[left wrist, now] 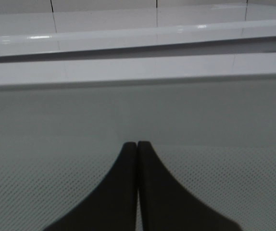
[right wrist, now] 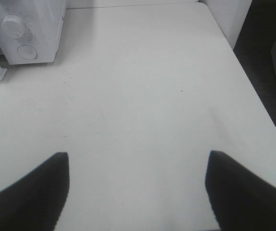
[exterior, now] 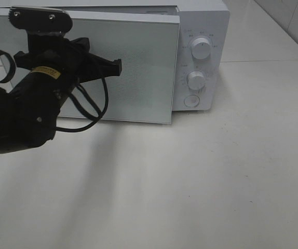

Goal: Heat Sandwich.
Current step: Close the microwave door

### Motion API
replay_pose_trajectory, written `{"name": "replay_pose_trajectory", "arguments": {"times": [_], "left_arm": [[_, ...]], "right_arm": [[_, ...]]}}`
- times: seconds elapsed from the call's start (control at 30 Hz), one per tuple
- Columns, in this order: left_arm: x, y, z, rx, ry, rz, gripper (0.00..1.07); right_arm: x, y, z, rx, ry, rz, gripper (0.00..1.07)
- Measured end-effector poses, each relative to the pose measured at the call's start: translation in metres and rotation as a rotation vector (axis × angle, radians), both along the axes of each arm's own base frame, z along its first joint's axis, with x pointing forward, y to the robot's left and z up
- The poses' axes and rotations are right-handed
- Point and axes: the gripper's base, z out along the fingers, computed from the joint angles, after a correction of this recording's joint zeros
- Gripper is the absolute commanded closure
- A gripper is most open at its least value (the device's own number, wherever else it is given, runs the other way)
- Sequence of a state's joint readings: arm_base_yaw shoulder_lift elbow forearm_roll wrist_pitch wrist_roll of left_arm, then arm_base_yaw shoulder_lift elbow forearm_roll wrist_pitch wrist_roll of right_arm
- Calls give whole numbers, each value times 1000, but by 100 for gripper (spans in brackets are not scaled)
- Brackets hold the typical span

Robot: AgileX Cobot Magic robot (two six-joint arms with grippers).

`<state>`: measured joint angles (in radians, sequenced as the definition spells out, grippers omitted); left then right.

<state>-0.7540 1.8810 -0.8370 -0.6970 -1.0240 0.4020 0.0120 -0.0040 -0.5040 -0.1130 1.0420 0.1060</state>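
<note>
Exterior high shows us the white microwave (exterior: 203, 23) on the table (exterior: 216, 181), its door (exterior: 138, 62) seemingly a little proud of the body at the free edge, with the left gripper (exterior: 119, 66) at the door's face. In the left wrist view its jaws are pressed together, the tips at or just off the dotted glass. In the right wrist view the right gripper (right wrist: 138, 155) hangs spread wide over the table, holding nothing. We see the sandwich nowhere; perhaps it sits behind the door. We fear the narrow tips skidding on the smooth panel, or a push sliding the whole oven back, leaving the door unlatched.

White tbl (exterior: 216, 181), tiled wall (left wrist: 104, 19)
</note>
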Motion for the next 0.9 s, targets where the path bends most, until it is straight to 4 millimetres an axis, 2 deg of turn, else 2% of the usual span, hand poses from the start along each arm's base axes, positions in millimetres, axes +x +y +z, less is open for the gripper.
{"name": "replay_pose_trajectory", "arguments": {"times": [0.27, 0.43, 0.9], "left_arm": [[12, -32, 1, 25, -30, -3, 107], [17, -44, -3, 17, -35, -1, 107], [25, -58, -4, 38, -40, 17, 107]], "right_arm": [[0, 0, 0, 0, 0, 0, 32], [0, 0, 0, 0, 0, 0, 32], [0, 0, 0, 0, 0, 0, 32]]}}
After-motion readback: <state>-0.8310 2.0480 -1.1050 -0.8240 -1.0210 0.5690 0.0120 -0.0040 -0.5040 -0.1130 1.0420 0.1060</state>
